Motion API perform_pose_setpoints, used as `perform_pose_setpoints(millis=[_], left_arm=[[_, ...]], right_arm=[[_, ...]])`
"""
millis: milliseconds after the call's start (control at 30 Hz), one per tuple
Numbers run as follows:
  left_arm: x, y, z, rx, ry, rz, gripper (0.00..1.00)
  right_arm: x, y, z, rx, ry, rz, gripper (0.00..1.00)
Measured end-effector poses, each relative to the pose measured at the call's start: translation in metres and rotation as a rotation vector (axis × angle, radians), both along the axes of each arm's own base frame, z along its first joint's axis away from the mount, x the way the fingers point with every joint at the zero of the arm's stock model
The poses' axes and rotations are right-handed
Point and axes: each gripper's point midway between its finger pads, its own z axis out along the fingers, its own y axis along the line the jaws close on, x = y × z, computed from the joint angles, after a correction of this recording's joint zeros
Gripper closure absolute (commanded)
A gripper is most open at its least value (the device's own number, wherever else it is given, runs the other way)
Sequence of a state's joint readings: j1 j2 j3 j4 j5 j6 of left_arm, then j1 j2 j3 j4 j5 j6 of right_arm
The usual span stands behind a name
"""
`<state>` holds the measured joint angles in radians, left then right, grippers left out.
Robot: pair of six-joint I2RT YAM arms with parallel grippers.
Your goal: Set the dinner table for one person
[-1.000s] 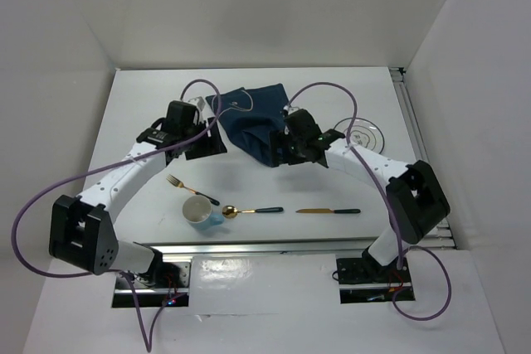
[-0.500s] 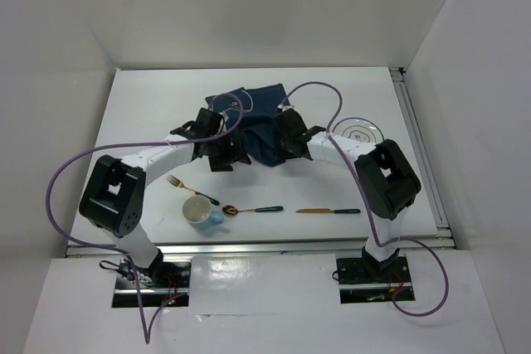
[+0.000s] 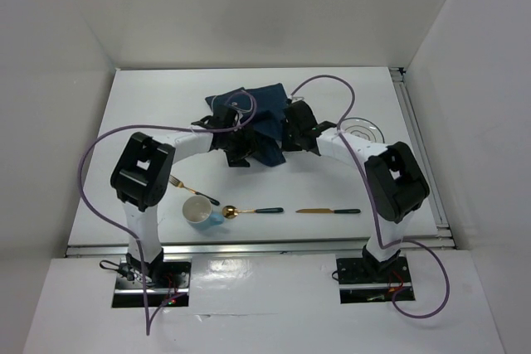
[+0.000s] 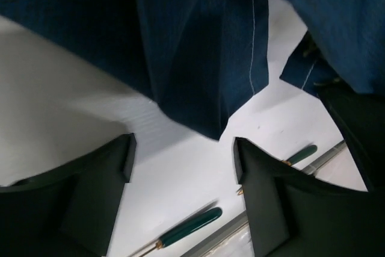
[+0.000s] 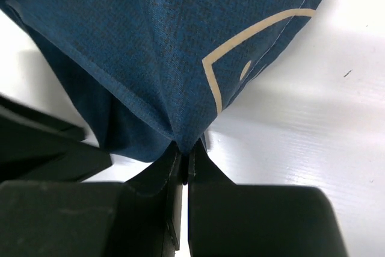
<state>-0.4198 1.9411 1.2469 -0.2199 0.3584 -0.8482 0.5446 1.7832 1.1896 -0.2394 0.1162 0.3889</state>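
Both arms have swung inward, and the right gripper has clamped shut. Nearest on the white table lie a mug, spoon and knife. Beyond them, the left gripper hangs spread and empty at the hem of the crumpled placemat. The right pinches a fold, possibly several layers. Pulling one-handed could drag it bunched, not flat.

The table is plain white. The cloth is dark blue weave with a pale stitched hem and a cream line drawing. The cup is light blue outside, white inside. The spoon and knife are gold with dark green handles. The fork is gold with a dark handle. The cables are purple.
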Motion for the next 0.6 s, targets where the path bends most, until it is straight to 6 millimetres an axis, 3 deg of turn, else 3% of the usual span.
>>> perform_pose_setpoints(millis=[67, 233, 267, 467, 600], left_arm=[[0.003, -0.004, -0.003, -0.013, 0.012, 0.006, 0.27], [0.016, -0.016, -0.002, -0.045, 0.011, -0.008, 0.80], [0.019, -0.017, 0.001, -0.046, 0.003, -0.011, 0.99], [0.040, -0.014, 0.032, -0.034, -0.038, -0.017, 1.00], [0.072, 0.016, 0.067, -0.028, -0.094, 0.016, 1.00]], right_arm=[[0.000, 0.000, 0.003, 0.012, 0.001, 0.010, 1.00], [0.003, -0.001, 0.013, 0.031, 0.000, 0.021, 1.00], [0.004, 0.000, 0.017, 0.035, -0.003, 0.023, 1.00], [0.023, -0.009, 0.053, 0.073, -0.054, 0.012, 1.00], [0.051, -0.016, 0.101, 0.105, -0.142, -0.006, 1.00]])
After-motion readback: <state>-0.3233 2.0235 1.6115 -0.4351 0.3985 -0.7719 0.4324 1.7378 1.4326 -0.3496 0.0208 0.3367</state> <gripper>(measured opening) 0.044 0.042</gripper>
